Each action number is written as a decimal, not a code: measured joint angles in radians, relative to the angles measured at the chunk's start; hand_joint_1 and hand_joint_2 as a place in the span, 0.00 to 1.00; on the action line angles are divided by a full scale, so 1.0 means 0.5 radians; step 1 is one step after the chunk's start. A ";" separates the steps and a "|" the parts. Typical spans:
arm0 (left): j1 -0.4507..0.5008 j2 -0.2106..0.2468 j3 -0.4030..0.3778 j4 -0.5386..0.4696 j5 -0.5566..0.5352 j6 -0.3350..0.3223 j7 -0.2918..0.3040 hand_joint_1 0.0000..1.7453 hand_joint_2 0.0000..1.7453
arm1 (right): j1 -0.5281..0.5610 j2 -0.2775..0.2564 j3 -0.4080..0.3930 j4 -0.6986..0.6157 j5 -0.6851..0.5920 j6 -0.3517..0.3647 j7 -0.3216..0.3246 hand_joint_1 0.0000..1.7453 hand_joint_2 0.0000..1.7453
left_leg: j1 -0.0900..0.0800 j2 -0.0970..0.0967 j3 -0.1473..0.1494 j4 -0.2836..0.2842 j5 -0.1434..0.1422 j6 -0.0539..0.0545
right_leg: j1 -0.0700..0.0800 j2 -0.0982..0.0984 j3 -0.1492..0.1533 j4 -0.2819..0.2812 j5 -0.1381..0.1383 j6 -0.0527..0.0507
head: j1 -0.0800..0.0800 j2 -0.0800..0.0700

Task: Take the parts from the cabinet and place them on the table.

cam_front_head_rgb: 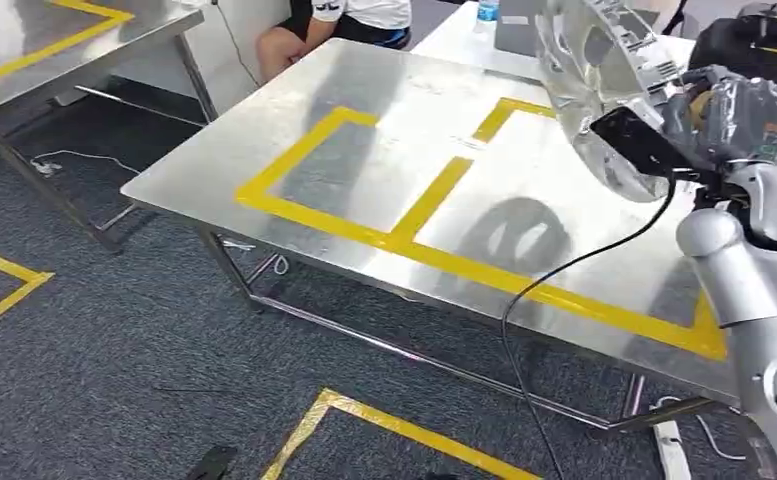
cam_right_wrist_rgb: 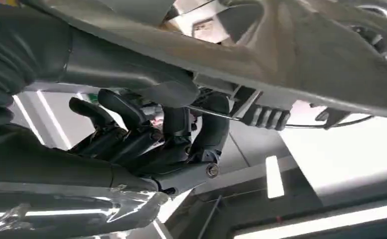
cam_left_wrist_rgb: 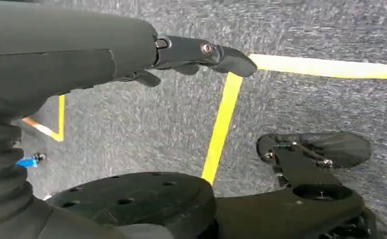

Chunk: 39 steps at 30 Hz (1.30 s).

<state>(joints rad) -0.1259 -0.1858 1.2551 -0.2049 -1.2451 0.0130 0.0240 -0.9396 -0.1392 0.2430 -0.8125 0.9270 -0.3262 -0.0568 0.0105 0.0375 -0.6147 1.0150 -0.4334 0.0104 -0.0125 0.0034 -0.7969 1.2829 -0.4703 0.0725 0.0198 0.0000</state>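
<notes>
Right hand (cam_front_head_rgb: 739, 120) raised above far right corner of steel counter (cam_front_head_rgb: 294, 130), fingers (cam_right_wrist_rgb: 131, 112) curled on silvery round part (cam_front_head_rgb: 604, 70), held tilted over counter's yellow tape outline (cam_front_head_rgb: 414, 215). Left hand (cam_left_wrist_rgb: 201, 52) hanging over grey carpet (cam_left_wrist_rgb: 306, 99), fingers slightly apart, holding nothing. Person's legs (cam_front_head_rgb: 284, 40) past counter's far edge.
</notes>
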 joint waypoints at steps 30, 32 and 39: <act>0.005 0.000 0.001 0.000 0.018 0.000 0.002 0.00 1.00 | -0.007 0.009 0.009 0.018 0.000 -0.005 0.002 1.00 1.00 | 0.016 -0.022 0.014 -0.006 -0.004 -0.006 | -0.006 0.004 -0.034 0.051 -0.024 0.016 | 0.011 0.000; 0.002 -0.002 0.001 0.000 0.018 0.000 0.002 0.00 1.00 | -0.011 0.009 0.010 0.017 0.001 -0.005 0.000 1.00 1.00 | 0.018 0.012 0.032 -0.004 -0.018 -0.020 | -0.007 -0.022 0.164 -0.307 0.143 0.017 | 0.011 0.000; -0.001 0.005 0.000 0.000 0.018 0.000 0.002 0.00 1.00 | -0.026 0.012 0.013 0.018 0.001 -0.005 0.001 1.00 1.00 | -0.002 0.032 0.044 0.014 -0.066 -0.093 | -0.003 -0.015 0.264 -0.501 0.163 -0.066 | 0.000 0.000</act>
<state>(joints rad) -0.1264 -0.1835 1.2551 -0.2049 -1.2364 0.0130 0.0252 -0.9525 -0.1335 0.2495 -0.8034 0.9277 -0.3288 -0.0564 0.0094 0.0536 -0.5928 1.0219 -0.4662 -0.0363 -0.0141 -0.0042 -0.6651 1.0326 -0.3887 0.0395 0.0199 0.0000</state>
